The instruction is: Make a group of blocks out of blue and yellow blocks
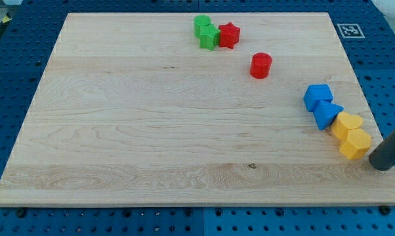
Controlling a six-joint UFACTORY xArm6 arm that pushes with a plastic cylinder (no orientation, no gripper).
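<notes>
No jaws on this rig at all, just a dark rod, so nothing opens or closes, and my tip (382,165) sits low at the view's right, just beside the lower yellow block (355,143) and right of it, near the wooden board's (151,131) right edge. Look at that line-up: blue cube-like block (317,96) at the top, blue wedge-shaped block (327,114) below it, then the upper yellow block (346,123) and the lower one, running down to the right as a chain with each seeming to touch the next. By my reading the blue-and-yellow group is essentially made (any gaps are too fine to judge from here). If tightening is wanted, the smart play is a short, slow nudge toward the view's upper left, straight along the chain through the lower yellow, so the row compresses rather than fanning out. An off-centre contact would likely spin that yellow away. Well apart, the red cylinder (260,65) stands alone, and the red star (229,34) and two green blocks (205,31) cluster at the view's top; keep clear of them.
</notes>
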